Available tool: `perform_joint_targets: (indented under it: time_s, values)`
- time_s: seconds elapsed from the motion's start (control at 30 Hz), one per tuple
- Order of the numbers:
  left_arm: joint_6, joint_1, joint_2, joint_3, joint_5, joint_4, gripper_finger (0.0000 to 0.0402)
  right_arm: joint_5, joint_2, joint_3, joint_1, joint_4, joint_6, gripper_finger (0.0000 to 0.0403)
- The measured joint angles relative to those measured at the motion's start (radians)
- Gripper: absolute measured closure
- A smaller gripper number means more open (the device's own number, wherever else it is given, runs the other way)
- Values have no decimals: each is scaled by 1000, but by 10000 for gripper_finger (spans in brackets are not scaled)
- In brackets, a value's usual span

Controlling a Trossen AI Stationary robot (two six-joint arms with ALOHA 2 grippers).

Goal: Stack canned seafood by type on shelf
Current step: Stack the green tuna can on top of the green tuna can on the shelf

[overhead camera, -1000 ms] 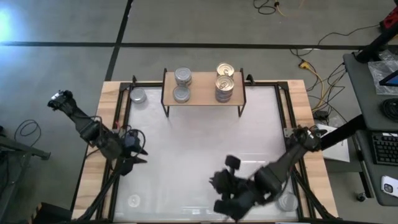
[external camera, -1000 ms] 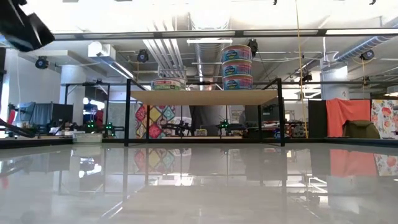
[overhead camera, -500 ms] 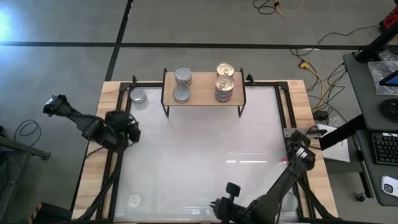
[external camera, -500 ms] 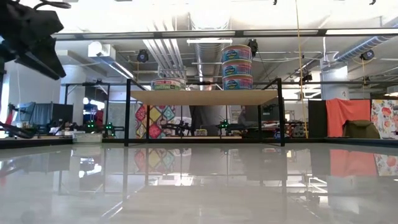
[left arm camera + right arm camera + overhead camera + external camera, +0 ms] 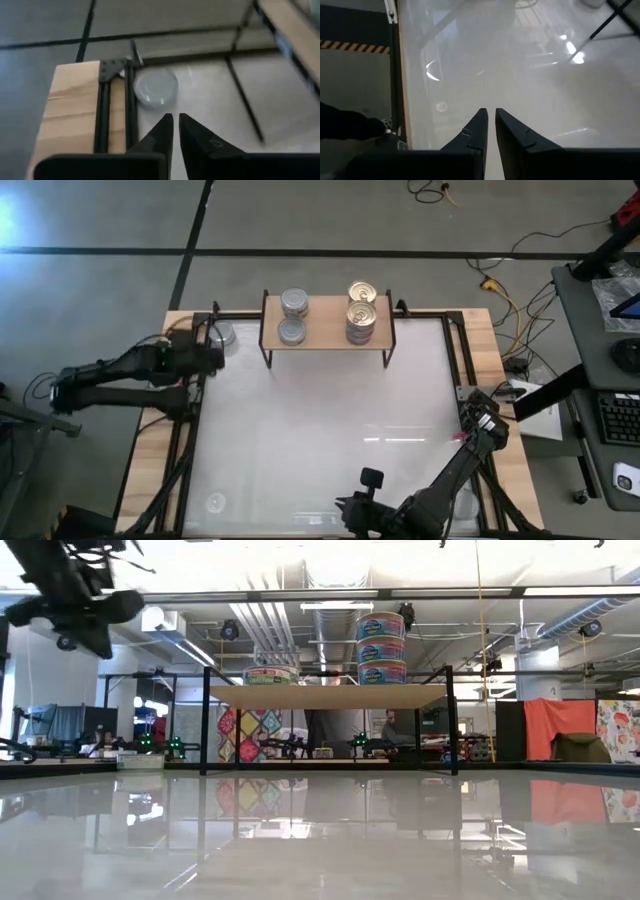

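Shelf (image 5: 325,330) leg beside lone tin (image 5: 156,88), left gripper (image 5: 175,125) clenched near it, right gripper (image 5: 490,120) clenched

No legible text, brand, number or sign: the paper labels on the tins (image 5: 380,645) stacked on the shelf (image 5: 328,695) show coloured print only, too small to read.

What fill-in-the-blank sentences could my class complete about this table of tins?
1. The tins with gold tops stand on the shelf's ____ half in the high view.
2. One silver tin sits off the shelf, on the ____.
3. The ____ gripper is nearest that tin.
4. The right gripper's fingers are nearly ____.

Missing words: right; table; left; shut
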Motion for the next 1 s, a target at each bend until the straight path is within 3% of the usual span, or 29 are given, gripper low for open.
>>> perform_joint_targets:
  time_s: [0.1,0.27,0.33,0.5,0.6,0.73,1.0]
  values:
    - [123,177,-8,-8,71,222,399,11,-1,0,-2,0,-27,374]
    - [334,445,32,-28,414,690,401,21,-1,0,-2,-5,-55,374]
    - [335,539,55,-27,431,758,401,21,-1,0,-2,-10,-46,374]
    - [74,747,111,-28,368,719,401,13,-5,0,9,-54,-16,374]
    - [-64,816,162,-58,436,709,402,22,-7,0,11,-105,-16,374]
    - [-154,819,236,-116,515,786,402,97,-15,0,-14,-204,6,374]
    - [-479,821,364,-255,512,1004,402,126,-58,0,-89,-358,63,374]
